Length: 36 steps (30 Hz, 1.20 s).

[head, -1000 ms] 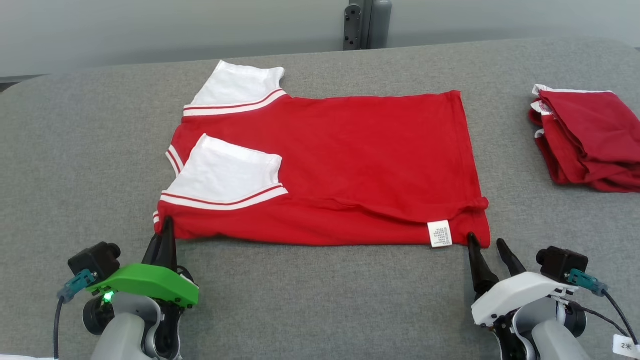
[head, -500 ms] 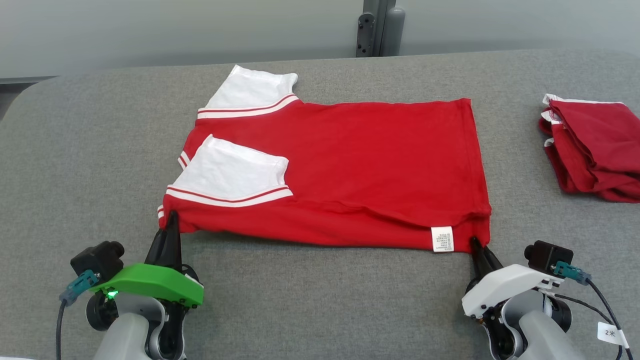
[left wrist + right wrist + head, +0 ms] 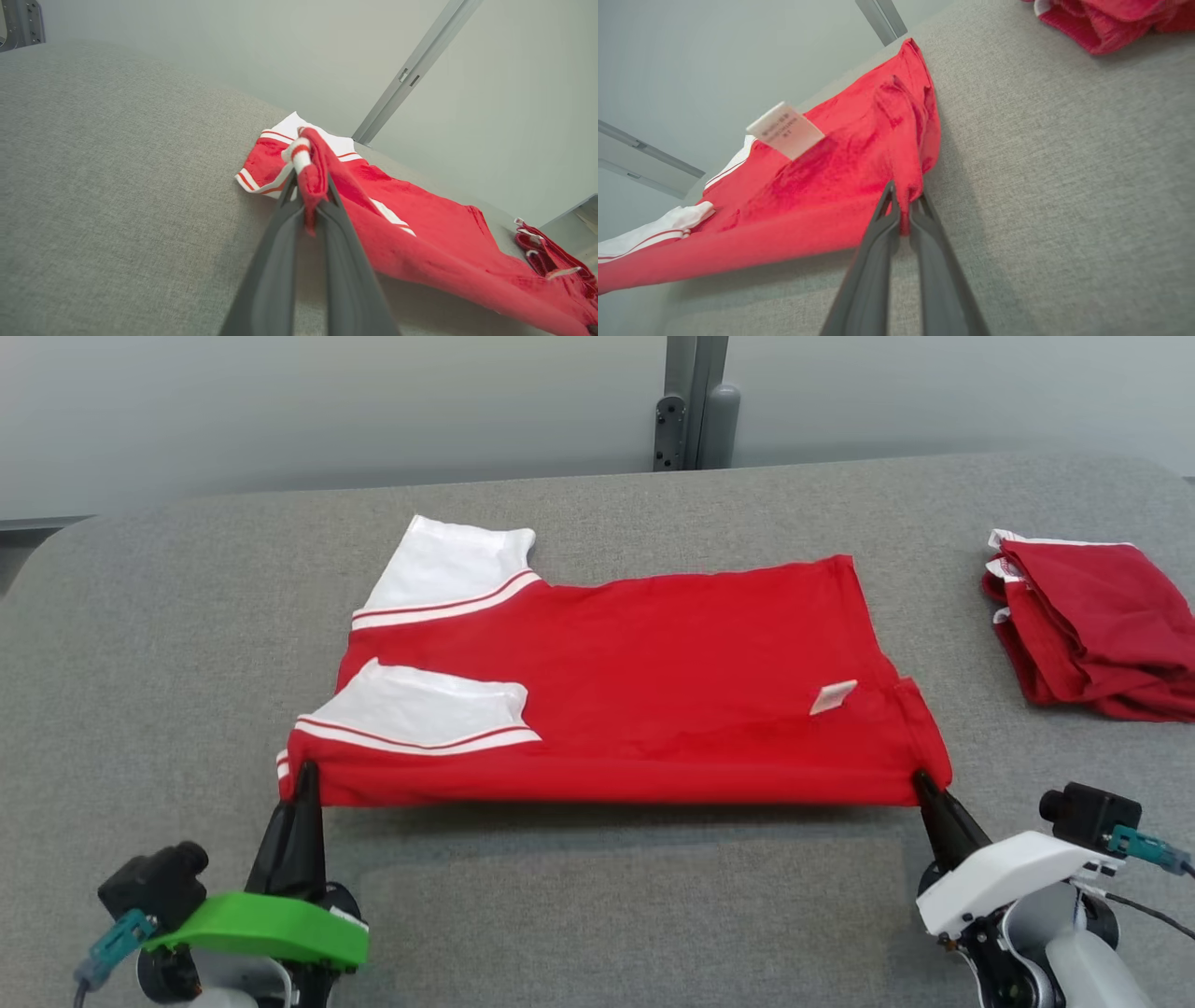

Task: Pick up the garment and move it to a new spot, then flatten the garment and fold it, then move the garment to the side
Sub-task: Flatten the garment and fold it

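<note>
A table [image 3: 597, 915] covered in grey woven fabric spans the head view, its far corners rounded. Towards its right edge lies a pile [image 3: 1097, 625] of folded red cloth, with white trim showing at its left end. Behind the table is a pale grey-green wall [image 3: 280, 411]. A grey metal post [image 3: 695, 373] stands upright against it near the middle, with a bracket [image 3: 665, 429] at its foot.

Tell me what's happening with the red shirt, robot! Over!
Left gripper shut on red shirt, sleeve-side corner. Right gripper shut on hem corner. Near edge lifted. Folded red pile apart, right.
</note>
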Available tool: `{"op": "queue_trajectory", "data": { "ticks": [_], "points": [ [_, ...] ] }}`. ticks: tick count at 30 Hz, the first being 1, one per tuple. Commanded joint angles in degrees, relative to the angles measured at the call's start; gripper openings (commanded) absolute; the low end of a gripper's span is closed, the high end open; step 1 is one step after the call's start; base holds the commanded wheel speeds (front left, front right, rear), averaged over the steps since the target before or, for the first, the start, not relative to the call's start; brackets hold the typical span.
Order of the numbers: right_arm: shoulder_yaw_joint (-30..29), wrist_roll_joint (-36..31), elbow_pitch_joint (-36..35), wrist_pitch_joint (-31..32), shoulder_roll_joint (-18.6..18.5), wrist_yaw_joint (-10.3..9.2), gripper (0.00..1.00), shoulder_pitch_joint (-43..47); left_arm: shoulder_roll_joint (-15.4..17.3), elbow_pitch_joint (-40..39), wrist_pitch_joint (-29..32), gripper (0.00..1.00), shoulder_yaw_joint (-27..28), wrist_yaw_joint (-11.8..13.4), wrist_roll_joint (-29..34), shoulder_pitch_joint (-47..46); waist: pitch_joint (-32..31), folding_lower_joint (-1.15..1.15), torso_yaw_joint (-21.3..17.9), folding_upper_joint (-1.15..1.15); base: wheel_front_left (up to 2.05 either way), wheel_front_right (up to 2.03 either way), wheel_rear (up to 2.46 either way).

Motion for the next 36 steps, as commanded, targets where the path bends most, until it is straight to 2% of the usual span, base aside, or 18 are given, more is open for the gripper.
{"op": "queue_trajectory", "data": {
  "ticks": [1, 9, 18, 19, 20, 21, 22, 24, 31, 36],
  "points": [
    [-0.5, -0.2, -1.7, 1.2, -0.5, 0.0, 0.0, 2.3, 0.6, -2.1, 0.6, 0.0, 0.0, 0.8, 0.3, 2.5, -0.1, 0.0, -0.1, 0.0, 0.0, 0.0, 0.0],
    [-4.1, -1.9, -12.3, 6.9, 0.8, 0.0, 0.0, 12.2, 0.5, -13.7, 3.5, 0.0, -0.7, 5.3, -0.2, 15.0, -0.1, 0.0, 0.1, 0.0, 0.0, 0.0, 0.0],
    [-6.6, -2.8, -14.5, 9.3, 3.2, 0.01, 0.0, 16.9, 0.1, -14.5, 5.5, 0.0, -0.9, 7.8, -1.6, 20.3, -0.2, 0.0, -0.2, 0.0, 0.0, 0.0, 0.0],
    [-6.8, -2.9, -14.4, 9.3, 3.4, 0.0, 0.24, 17.1, 0.3, -14.0, 5.6, 0.0, -0.8, 8.0, -1.5, 20.3, -0.2, 0.0, -0.2, 0.0, 0.0, 0.0, 0.0],
    [-7.0, -3.0, -14.3, 9.3, 3.5, 0.0, 0.4, 17.3, 0.3, -13.6, 6.0, 0.01, -0.8, 8.3, -1.6, 20.3, -0.1, 0.0, -0.3, 0.0, 0.0, 0.0, 0.0],
    [-7.2, -3.1, -14.3, 9.3, 3.6, 0.0, 0.77, 17.4, 0.2, -13.3, 6.1, 0.22, -0.8, 8.6, -1.8, 20.3, -0.1, 0.0, -0.4, 0.0, 0.0, 0.0, 0.0],
    [-7.4, -3.3, -14.4, 9.2, 3.6, 0.0, 1.0, 17.5, 0.3, -13.1, 6.1, 0.43, -0.6, 8.7, -1.8, 20.3, 0.1, 0.0, -0.6, 0.0, 0.0, 0.0, 0.0],
    [-7.9, -3.7, -14.7, 8.9, 3.8, 0.02, 1.0, 17.6, 0.5, -12.7, 6.4, 1.0, -0.4, 9.2, -1.9, 20.4, 0.4, 0.0, -0.9, 0.0, 0.0, 0.0, 0.0],
    [-10.9, -5.4, -16.7, 8.2, 4.0, 0.01, 1.0, 17.9, 2.4, -12.7, 6.1, 1.0, 1.3, 10.2, -1.3, 19.9, 1.4, 0.0, -2.3, 0.0, 0.0, 0.0, 0.0],
    [-12.8, -7.6, -19.3, 7.6, 4.1, 0.01, 1.0, 15.5, 6.2, -13.3, 7.3, 1.0, 1.1, 9.8, 1.9, 14.7, 2.3, 0.0, -2.9, 0.0, 0.0, 0.0, 0.0]
  ]
}}
